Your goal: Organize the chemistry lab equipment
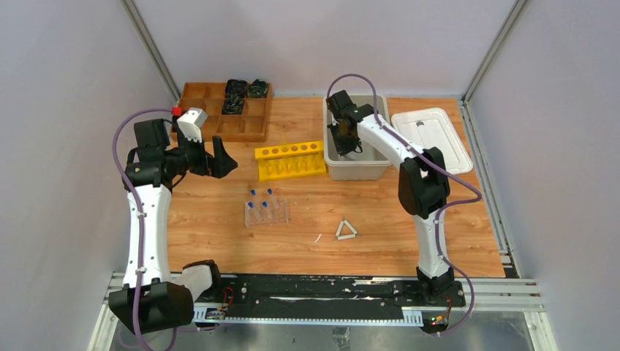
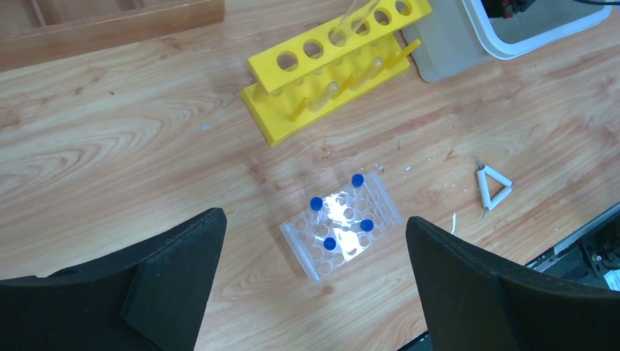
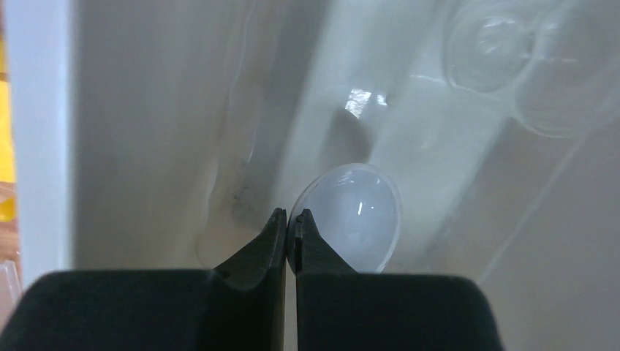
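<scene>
On wooden bench [image 1: 219, 241]: 1 clear plastic rack [image 2: 341, 225] w/ 4 blue-capped tubes [image 2: 357, 180], 1 white triangle frame [image 1: 346, 230] nearby, 1 yellow six-hole rack [image 1: 291, 161]. Left claw [image 2: 314, 219] was spread wide, empty. Inside grey bin [image 1: 365, 170], right claw [image 3: 291, 227] pinched rim of 1 smooth white round dish [image 3: 358, 216]; 2 clear glass beakers [image 3: 490, 44] were in same bin.

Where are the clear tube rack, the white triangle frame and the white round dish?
clear tube rack [image 2: 382, 203], left wrist view, empty right end.
white triangle frame [image 2: 483, 190], left wrist view, left bar.
white round dish [image 3: 358, 219], right wrist view, its middle.
</scene>
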